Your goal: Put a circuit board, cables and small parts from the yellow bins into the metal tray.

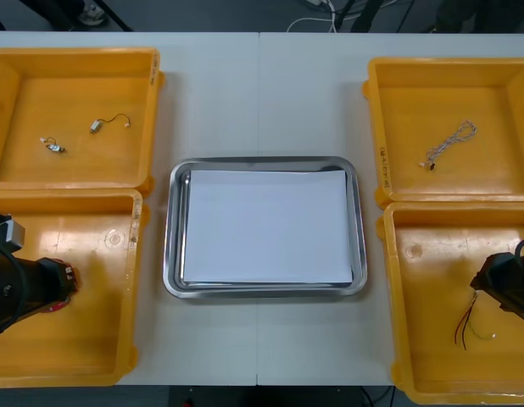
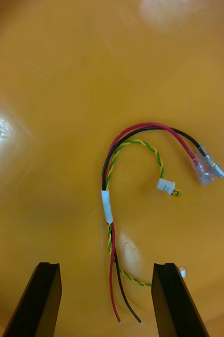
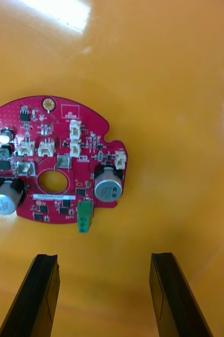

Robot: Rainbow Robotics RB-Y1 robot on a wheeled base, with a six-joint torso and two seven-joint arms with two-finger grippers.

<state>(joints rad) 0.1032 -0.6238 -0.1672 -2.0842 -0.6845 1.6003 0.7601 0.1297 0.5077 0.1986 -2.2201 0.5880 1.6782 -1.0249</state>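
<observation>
Surface: four yellow bins, two per side, with the tray between them. The tray is white inside and holds nothing.

Left hand: in the left near bin, over the bin's left part. Fingers stand apart with nothing between them. The board, round and red, lies flat on the bin floor just beyond the fingertips, component side up, green connector on the edge nearest the fingers. No contact seen.

Right hand: in the right near bin, at that bin's right side. Fingers apart, gripping nothing. The cable, red, black and yellow-green strands bound by a white sleeve, lies on the bin floor. Its loose red and black ends run down between the two fingers. A yellow-green strand reaches one finger. The terminal ends curve away, farther from the hand.

Left far bin: two small metal parts with short leads, near each other but apart.

Right far bin: one pale twisted cable, lying loose right of centre.
</observation>
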